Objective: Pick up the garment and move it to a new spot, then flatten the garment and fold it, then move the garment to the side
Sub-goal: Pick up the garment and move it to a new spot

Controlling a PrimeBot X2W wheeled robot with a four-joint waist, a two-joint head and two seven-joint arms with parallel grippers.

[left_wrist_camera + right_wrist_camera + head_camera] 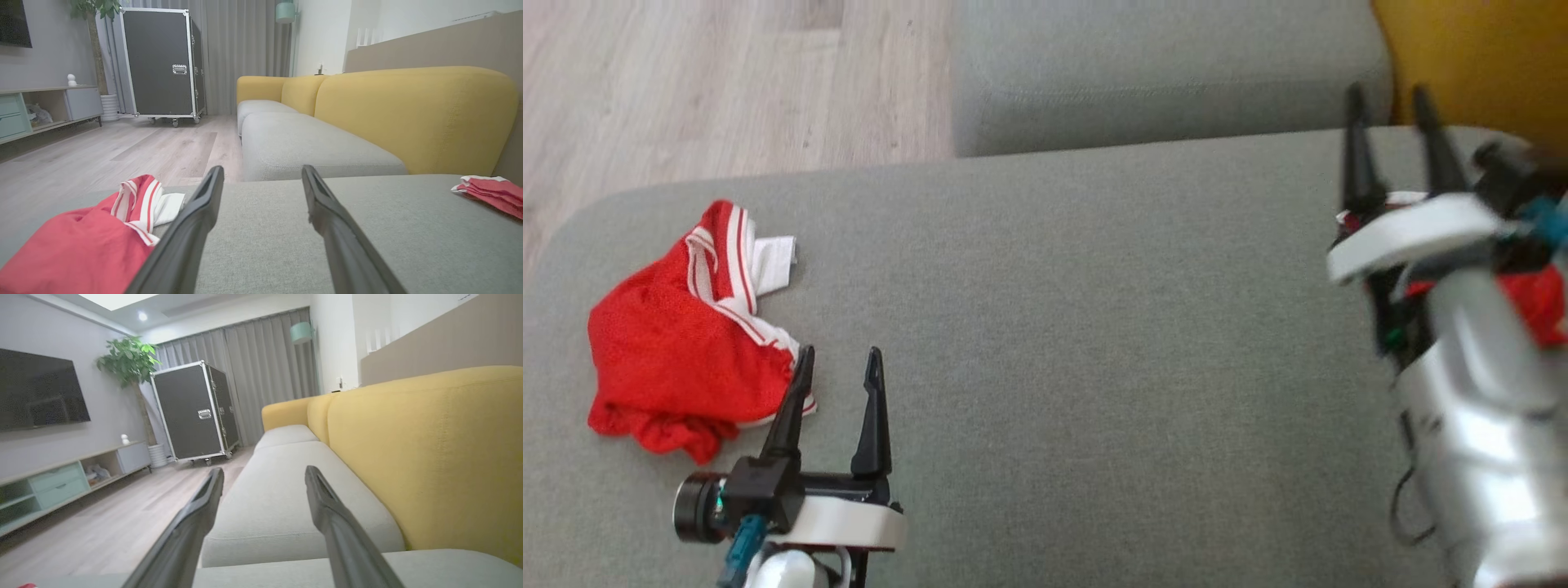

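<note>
Caught red mesh garment (678, 343) crumpled at frame's left on grey sofa seat (1094, 327), just up-left of nearer left gripper (840, 353), spread wide, empty. Found right gripper (1387, 91) likewise agape, empty, far right.

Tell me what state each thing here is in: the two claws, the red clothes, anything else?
Left gripper, open, empty.
Right gripper, open, empty.
Left garment, crumpled in a heap on the seat.
Right garment, folded, lying flat on the seat.
Case, shut.
TV, screen dark.
</note>
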